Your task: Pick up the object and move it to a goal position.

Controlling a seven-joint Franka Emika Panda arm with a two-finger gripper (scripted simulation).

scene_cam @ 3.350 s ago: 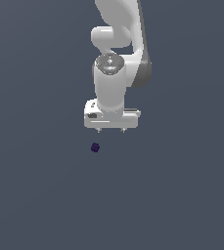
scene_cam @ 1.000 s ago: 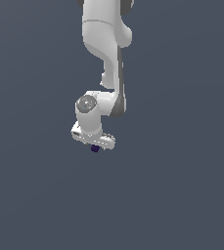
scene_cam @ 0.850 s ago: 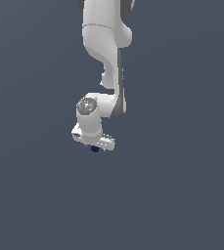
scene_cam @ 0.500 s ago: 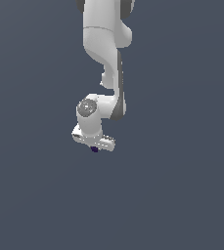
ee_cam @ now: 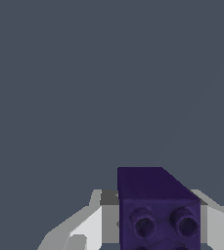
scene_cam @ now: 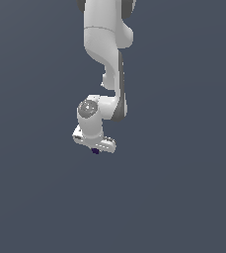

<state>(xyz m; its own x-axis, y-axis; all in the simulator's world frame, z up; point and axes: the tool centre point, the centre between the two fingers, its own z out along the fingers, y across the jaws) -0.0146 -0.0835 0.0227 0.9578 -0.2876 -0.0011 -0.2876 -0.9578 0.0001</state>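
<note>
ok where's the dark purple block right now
In the exterior view the dark purple studded block sits just under the white tool, near frame centre; the wrist view shows it between the fingers.

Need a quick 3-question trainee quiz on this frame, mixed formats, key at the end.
1. True or false: the gripper is wide open with nothing between its fingers.
2. The object in the wrist view is: A) red, B) dark purple, C) yellow.
3. In the exterior view, where does the object show relative to the gripper?

Key: 1. False, the fingers flank the object closely. 2. B. 3. Just under it, mostly hidden.
</note>
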